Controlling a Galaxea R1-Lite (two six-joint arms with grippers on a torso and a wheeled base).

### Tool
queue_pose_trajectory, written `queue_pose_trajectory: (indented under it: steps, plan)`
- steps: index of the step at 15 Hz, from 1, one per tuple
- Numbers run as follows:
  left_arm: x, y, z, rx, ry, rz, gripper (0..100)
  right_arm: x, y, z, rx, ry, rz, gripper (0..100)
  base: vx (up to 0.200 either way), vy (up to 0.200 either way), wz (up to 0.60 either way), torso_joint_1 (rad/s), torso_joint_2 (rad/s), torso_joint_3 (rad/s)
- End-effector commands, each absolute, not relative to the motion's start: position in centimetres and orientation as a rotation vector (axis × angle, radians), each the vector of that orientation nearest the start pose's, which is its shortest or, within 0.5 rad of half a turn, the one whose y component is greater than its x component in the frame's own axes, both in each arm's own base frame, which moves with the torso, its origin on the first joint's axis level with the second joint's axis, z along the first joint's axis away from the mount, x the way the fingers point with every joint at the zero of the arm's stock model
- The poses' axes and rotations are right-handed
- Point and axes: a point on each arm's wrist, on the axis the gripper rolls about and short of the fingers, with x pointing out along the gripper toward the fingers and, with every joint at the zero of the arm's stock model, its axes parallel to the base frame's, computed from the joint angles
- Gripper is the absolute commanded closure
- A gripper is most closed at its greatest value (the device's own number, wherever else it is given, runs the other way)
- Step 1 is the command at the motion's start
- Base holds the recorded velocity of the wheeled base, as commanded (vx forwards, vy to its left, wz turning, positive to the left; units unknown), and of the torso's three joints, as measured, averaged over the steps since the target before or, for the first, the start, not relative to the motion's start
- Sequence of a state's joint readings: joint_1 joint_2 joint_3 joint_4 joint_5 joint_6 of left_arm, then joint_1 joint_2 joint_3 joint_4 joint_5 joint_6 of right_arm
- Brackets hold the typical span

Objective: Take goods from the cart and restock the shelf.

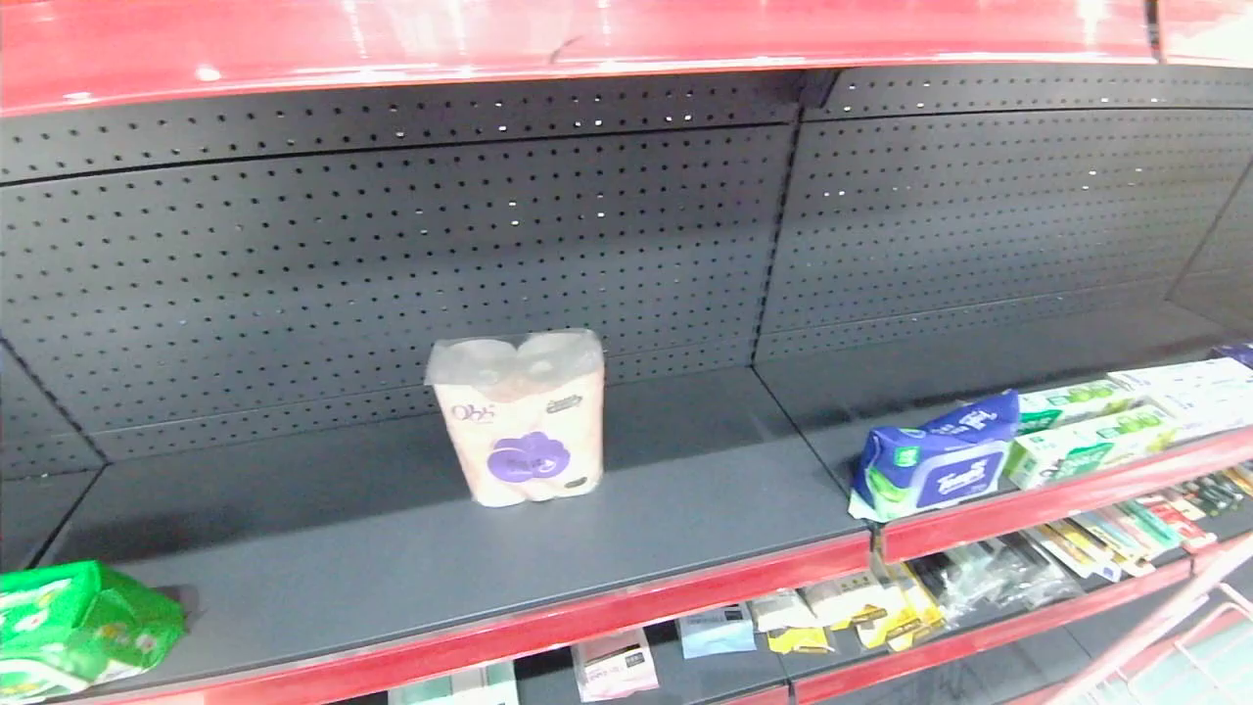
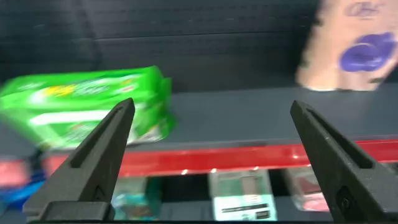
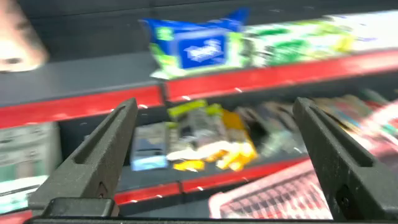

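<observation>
Risk: green pack point(image 1: 83, 622) is sitting at the near left lip of the shelf point(image 1: 392, 548), and blue wipes pack point(image 1: 930, 460) is sitting right at the red edge on the right. An arm swinging past low could be knocking either one off.

Left jaws are gaping wide, holding nothing, facing the green pack. Right jaws are likewise spread and empty.

Cart point(image 1: 1175, 627) is showing at near right, closer to the right jaws. Nothing from it is lying between either pair.

1 roll pack point(image 1: 519, 421) is standing mid-shelf.
</observation>
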State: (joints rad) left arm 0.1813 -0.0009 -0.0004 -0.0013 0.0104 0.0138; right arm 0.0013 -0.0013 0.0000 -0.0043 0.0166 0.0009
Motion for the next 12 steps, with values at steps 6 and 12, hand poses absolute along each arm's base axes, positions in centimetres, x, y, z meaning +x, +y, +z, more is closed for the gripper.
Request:
queue_pose_trajectory:
  steps: [6,12]
  plan:
    - [-2.25,-0.39,7.56,0.014,0.0,0.193,0,-2.28,0.05,7.6,0.001,-0.005,0.025,0,0.0,0.0,-0.6,0.002,0.0,0.004]
    - [-2.25,-0.39,7.56,0.014,0.0,0.192,0,-2.28,0.08,7.6,0.001,-0.005,0.037,0,0.0,0.0,-0.6,0.002,0.0,0.001]
